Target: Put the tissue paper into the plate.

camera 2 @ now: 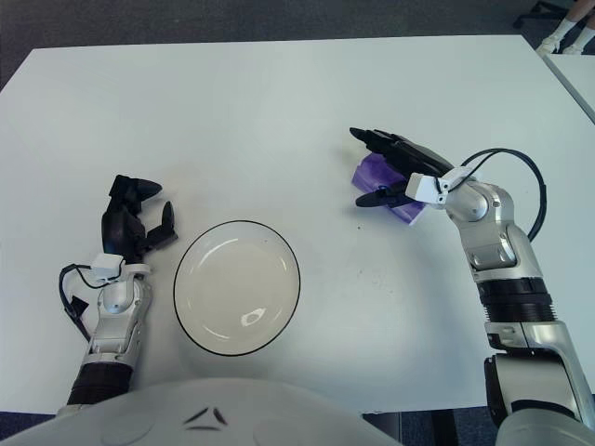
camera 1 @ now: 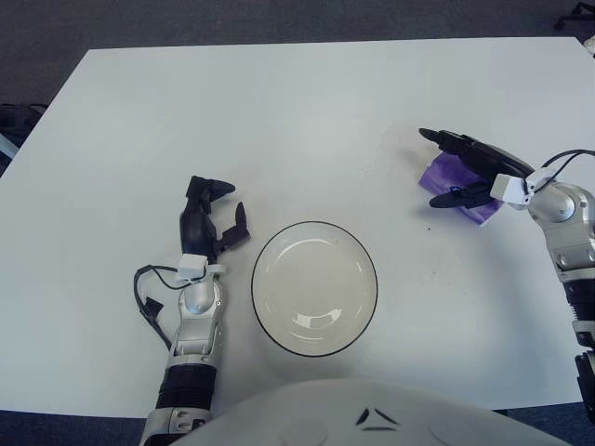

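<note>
The small purple tissue paper pack [camera 2: 379,177] lies on the white counter [camera 2: 279,102], well to the right of the empty, dark-rimmed white round plate [camera 2: 237,286]. The right hand [camera 2: 395,167] sits over the pack, fingers [camera 2: 376,139] spread above and thumb low beside it; contact is likely, but a firm clamp cannot be confirmed. This placement suits a pick-up grasp. The left hand [camera 1: 209,218] shows just left of the plate, fingers loosely apart, holding nothing.
</note>
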Tool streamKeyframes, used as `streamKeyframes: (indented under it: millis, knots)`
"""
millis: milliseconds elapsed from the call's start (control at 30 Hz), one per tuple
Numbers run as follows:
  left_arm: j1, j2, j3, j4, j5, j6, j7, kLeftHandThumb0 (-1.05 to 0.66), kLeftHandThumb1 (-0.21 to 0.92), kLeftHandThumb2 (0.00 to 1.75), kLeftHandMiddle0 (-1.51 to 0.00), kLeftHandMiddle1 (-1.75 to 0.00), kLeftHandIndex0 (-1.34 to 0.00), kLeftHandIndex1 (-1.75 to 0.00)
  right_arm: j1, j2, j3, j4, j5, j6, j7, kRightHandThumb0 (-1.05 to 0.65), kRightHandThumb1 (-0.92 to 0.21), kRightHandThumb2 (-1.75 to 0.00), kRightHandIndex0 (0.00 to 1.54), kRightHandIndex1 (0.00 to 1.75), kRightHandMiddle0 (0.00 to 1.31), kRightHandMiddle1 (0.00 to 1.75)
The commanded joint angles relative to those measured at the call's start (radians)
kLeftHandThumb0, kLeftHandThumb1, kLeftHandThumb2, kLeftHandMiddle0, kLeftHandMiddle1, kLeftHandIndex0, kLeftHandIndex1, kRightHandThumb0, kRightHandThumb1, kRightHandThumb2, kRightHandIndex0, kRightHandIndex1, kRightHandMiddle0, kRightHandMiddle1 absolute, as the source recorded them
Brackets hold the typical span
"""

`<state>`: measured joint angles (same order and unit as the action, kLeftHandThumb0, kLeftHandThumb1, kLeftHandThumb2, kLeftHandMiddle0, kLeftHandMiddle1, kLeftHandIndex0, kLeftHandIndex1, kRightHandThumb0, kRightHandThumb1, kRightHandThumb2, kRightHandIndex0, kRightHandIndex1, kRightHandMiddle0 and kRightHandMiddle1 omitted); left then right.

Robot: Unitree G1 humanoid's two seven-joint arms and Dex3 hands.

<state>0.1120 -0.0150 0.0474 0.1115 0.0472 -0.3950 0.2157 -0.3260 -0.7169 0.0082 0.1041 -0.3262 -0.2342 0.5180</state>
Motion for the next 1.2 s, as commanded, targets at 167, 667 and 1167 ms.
streamKeyframes:
  millis: [167, 667, 1167]
  knots:
    - [0.152, -0.025, -0.005, 0.138, 0.022, 0.050, 0.006, -0.01, 0.39, 1.18, -0.63, -1.54, -0.37, -1.75, -0.002, 0.001, 0.004, 0.015, 0.022, 0.016, 0.001, -1.05, -0.82, -0.24, 0.00, 0.00, 0.00, 0.00]
    - [0.157, -0.018, -0.003, 0.124, 0.022, 0.064, 0.001, -0.01, 0.39, 1.19, -0.63, -1.56, -0.37, -1.75, 0.032, 0.005, 0.009, 0.065, 0.004, 0.025, -0.047, -1.05, -0.83, -0.25, 0.00, 0.00, 0.00, 0.00]
    - [0.173, -0.017, 0.001, 0.105, 0.015, 0.059, -0.008, -0.01, 0.40, 1.16, -0.62, -1.52, -0.39, -1.75, 0.095, 0.035, 0.022, 0.101, -0.011, 0.010, -0.169, -1.05, -0.88, -0.27, 0.00, 0.00, 0.00, 0.00]
